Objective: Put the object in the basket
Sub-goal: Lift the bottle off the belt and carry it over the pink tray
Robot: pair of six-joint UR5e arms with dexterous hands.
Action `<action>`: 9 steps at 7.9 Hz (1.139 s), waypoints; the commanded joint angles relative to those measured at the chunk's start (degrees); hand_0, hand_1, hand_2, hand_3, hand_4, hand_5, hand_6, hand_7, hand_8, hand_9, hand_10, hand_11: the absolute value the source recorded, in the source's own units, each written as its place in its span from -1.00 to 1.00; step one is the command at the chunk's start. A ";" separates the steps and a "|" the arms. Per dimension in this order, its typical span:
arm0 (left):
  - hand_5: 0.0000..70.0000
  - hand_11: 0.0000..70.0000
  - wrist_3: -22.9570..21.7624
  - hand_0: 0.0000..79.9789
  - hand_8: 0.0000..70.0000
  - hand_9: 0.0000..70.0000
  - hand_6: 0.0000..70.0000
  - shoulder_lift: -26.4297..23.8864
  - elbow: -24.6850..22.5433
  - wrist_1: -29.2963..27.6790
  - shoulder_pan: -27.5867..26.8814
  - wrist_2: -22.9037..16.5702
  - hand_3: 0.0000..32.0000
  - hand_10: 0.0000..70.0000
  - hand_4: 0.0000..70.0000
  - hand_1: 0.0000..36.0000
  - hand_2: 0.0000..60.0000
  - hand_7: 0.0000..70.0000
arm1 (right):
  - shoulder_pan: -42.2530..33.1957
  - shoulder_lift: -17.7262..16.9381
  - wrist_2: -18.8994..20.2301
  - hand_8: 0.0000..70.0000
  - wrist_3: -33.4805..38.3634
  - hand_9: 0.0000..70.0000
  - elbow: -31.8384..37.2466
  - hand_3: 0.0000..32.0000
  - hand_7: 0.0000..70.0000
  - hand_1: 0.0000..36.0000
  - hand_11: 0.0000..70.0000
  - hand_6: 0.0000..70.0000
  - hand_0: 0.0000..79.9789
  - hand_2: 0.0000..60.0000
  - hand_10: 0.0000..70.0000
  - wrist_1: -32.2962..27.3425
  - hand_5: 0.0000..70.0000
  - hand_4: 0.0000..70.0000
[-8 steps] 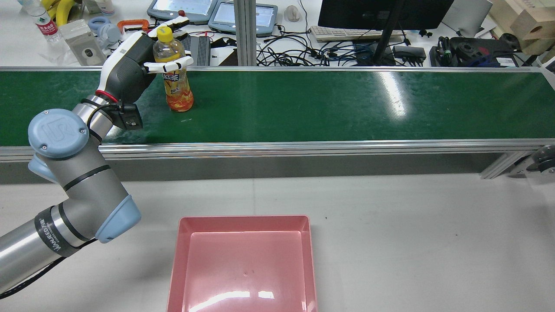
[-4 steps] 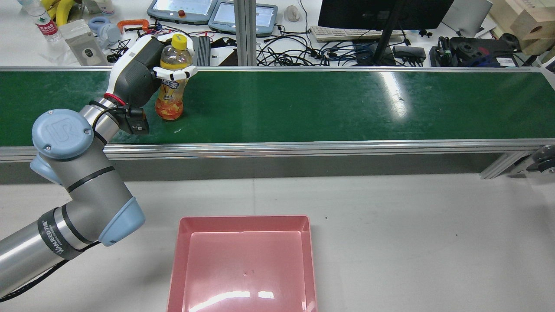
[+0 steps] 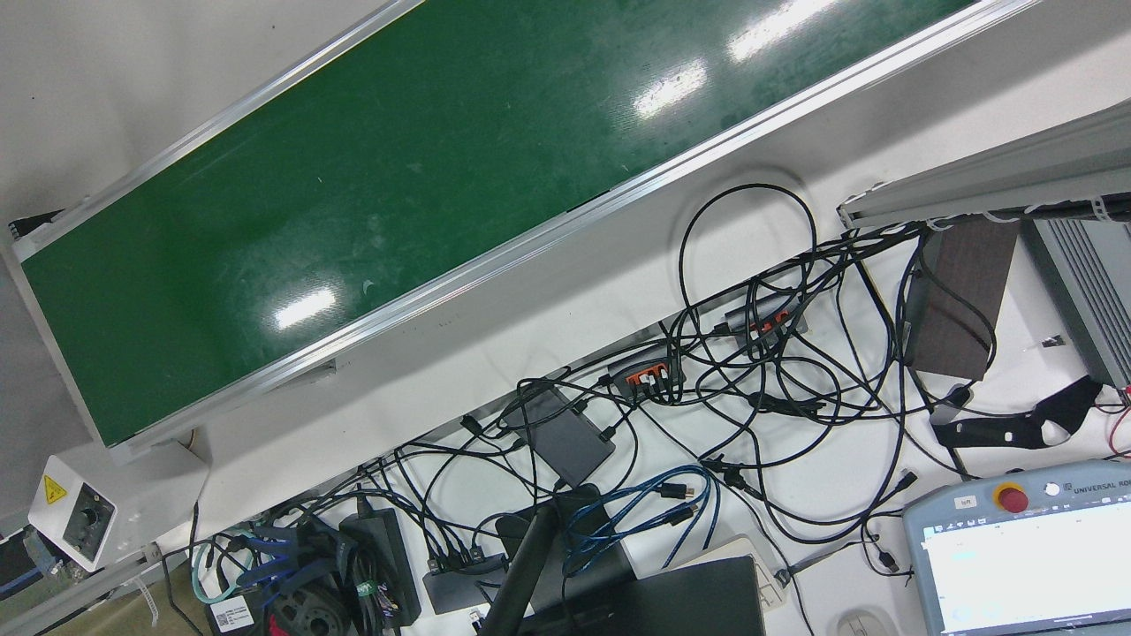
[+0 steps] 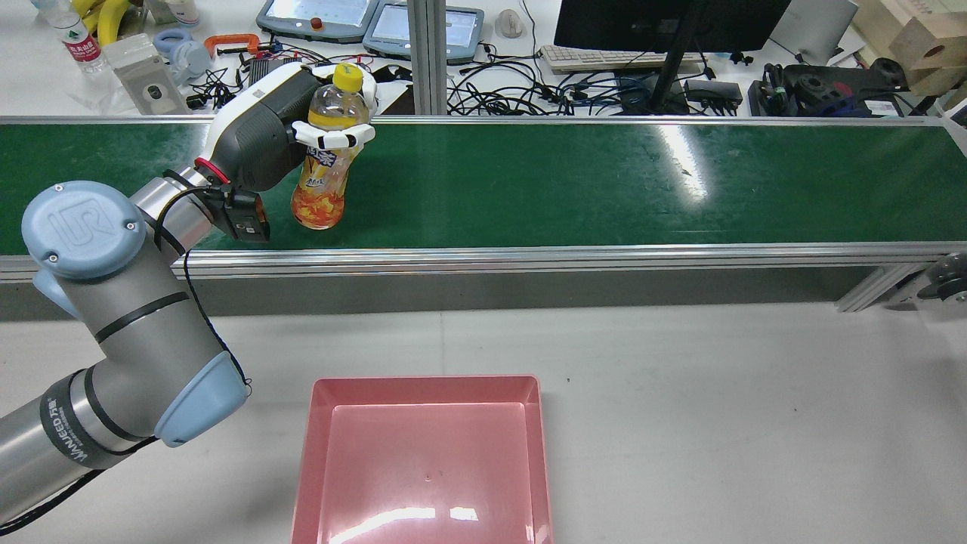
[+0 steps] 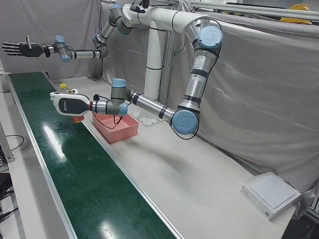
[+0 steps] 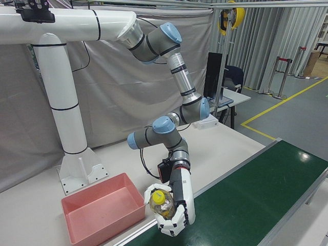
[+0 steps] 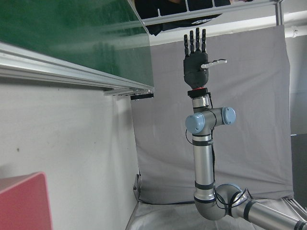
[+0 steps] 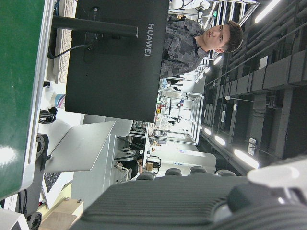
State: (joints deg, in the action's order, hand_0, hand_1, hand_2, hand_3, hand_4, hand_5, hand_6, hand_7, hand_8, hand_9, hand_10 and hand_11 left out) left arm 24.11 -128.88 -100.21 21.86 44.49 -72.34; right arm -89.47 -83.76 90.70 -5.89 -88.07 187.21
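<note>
A drink bottle (image 4: 325, 170) with a yellow cap and orange label is held in my left hand (image 4: 268, 136), whose white fingers wrap its neck. The bottle is tilted, cap leaning right, over the green conveyor belt (image 4: 604, 181) near its near edge. The right-front view shows the same left hand (image 6: 178, 207) shut on the bottle (image 6: 163, 201). The pink basket (image 4: 423, 387) sits empty on the grey table below the belt; it also shows in the left-front view (image 5: 117, 132). My right hand (image 5: 17, 48) is raised high, fingers spread and empty, as the left hand view (image 7: 195, 57) also shows.
Behind the belt is a desk with a monitor (image 4: 665, 23), a keyboard, teach pendants (image 4: 317, 15) and many cables. The front view shows the belt (image 3: 353, 194) and cables (image 3: 751, 371). A white pedestal (image 5: 154, 64) stands behind the basket.
My left hand has carried the bottle to the right and toward the belt's near edge. The bottle has gone from leaning left to leaning right.
</note>
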 commanded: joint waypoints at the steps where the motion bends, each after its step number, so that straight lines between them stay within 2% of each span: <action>1: 0.98 1.00 0.15 0.18 0.82 1.00 0.55 0.03 -5.41 2.83 -0.98 -2.96 -1.00 0.70 0.09 0.56 1.00 1.00 | 0.00 0.00 0.00 -1.00 0.00 -1.00 0.00 -1.00 -1.00 -1.00 -1.00 -1.00 -1.00 -1.00 -1.00 0.00 -1.00 -1.00; 3: 0.90 1.00 1.20 0.18 0.77 1.00 0.49 -1.54 -7.62 5.03 -1.34 -9.98 -1.00 0.67 0.05 0.59 1.00 1.00 | 0.00 0.00 0.00 -1.00 0.00 -1.00 0.00 -1.00 -1.00 -1.00 -1.00 -1.00 -1.00 -1.00 -1.00 0.00 -1.00 -1.00; 4: 0.90 1.00 3.55 0.18 0.78 1.00 0.50 -1.38 -11.02 6.78 -3.08 -10.10 -1.00 0.68 0.06 0.58 1.00 1.00 | 0.00 0.00 0.00 -1.00 0.00 -1.00 0.00 -1.00 -1.00 -1.00 -1.00 -1.00 -1.00 -1.00 -1.00 0.00 -1.00 -1.00; 6: 0.84 1.00 8.47 0.17 0.73 1.00 0.46 -1.90 -16.48 12.74 -10.79 -10.10 -1.00 0.64 0.03 0.58 1.00 1.00 | 0.00 0.00 0.00 -1.00 0.00 -1.00 0.00 -1.00 -1.00 -1.00 -1.00 -1.00 -1.00 -1.00 -1.00 0.00 -1.00 -1.00; 8: 0.75 1.00 14.01 0.17 0.69 1.00 0.40 -6.88 -17.21 18.80 -17.99 -9.84 -1.00 0.59 -0.01 0.54 1.00 1.00 | 0.00 0.00 0.00 -1.00 0.00 -1.00 0.00 -1.00 -1.00 -1.00 -1.00 -1.00 -1.00 -1.00 -1.00 0.00 -1.00 -1.00; 9: 0.73 1.00 17.17 0.15 0.68 1.00 0.42 -7.78 -17.12 19.97 -22.30 -9.49 -1.00 0.58 -0.01 0.49 1.00 1.00 | 0.00 0.00 0.00 -1.00 0.00 -1.00 0.00 -1.00 -1.00 -1.00 -1.00 -1.00 -1.00 -1.00 -1.00 0.00 -1.00 -1.00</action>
State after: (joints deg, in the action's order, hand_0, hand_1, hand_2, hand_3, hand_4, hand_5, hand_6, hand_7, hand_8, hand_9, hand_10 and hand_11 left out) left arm 35.38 -133.51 -116.78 37.40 30.38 -82.33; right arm -89.47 -83.76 90.70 -5.89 -88.07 187.21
